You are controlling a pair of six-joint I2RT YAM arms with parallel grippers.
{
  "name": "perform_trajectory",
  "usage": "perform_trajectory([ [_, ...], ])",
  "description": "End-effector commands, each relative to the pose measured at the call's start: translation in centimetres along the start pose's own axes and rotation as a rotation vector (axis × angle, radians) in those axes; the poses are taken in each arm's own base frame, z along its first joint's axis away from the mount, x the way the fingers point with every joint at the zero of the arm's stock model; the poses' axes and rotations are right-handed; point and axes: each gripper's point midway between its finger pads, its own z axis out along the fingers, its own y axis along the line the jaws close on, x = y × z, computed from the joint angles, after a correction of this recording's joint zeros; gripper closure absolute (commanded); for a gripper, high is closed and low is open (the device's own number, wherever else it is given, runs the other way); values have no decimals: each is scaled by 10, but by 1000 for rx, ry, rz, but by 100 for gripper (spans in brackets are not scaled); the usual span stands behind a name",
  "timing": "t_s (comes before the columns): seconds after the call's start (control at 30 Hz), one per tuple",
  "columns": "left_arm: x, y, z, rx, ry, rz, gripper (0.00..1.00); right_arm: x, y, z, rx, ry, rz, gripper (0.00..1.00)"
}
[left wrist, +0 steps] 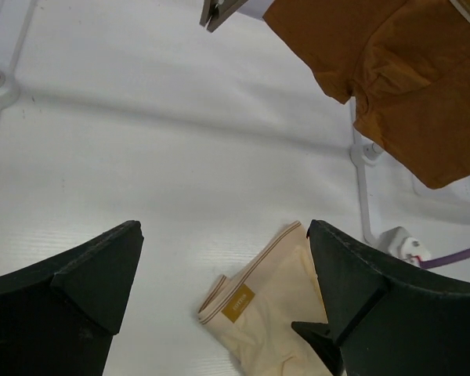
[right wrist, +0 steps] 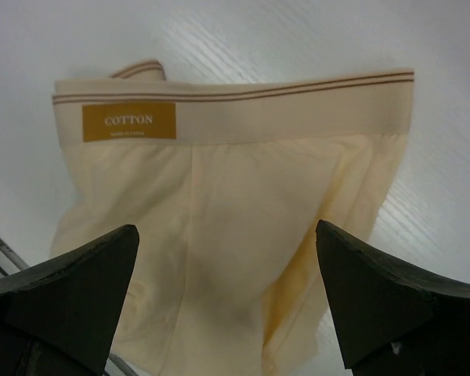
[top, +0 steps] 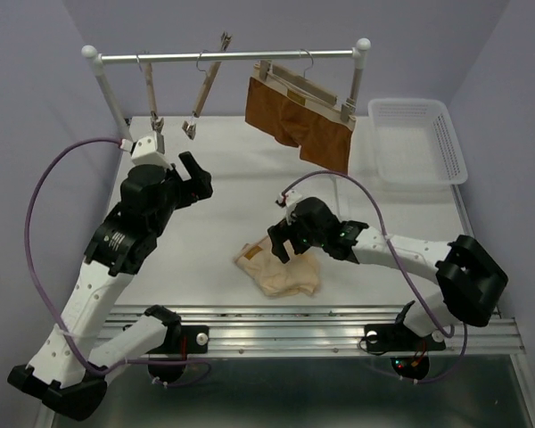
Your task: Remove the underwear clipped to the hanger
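Note:
The cream underwear lies crumpled on the table near the front edge, free of any clip. It also shows in the left wrist view and in the right wrist view, with a "COTTON" label on its waistband. My right gripper hovers just above it, open, holding nothing. My left gripper is open and empty, raised at the left. Two empty wood hangers dangle from the rail; I cannot tell which one held the cream underwear.
A rust-brown underwear is clipped to a third hanger at the right of the metal rail. A white plastic basket stands at the back right. The rail's posts stand on the table.

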Motion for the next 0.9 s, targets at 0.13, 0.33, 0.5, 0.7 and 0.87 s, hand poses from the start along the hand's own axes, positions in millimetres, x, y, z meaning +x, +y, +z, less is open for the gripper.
perform_trajectory([
  [0.13,10,25,-34,-39,-49,-119,1,70,-17,23,161,258,-111,14],
  [0.33,0,23,-32,-31,-99,-123,1,-2,-60,-10,468,12,42,99],
  [0.5,-9,10,-18,16,-131,-97,1,-86,-146,-83,660,-248,325,99],
  [0.7,-18,2,-12,45,-156,-44,1,-158,-257,-212,1031,-548,486,99],
  [0.87,-33,4,-17,31,-211,-18,1,-207,-329,-281,1153,-679,522,99],
])
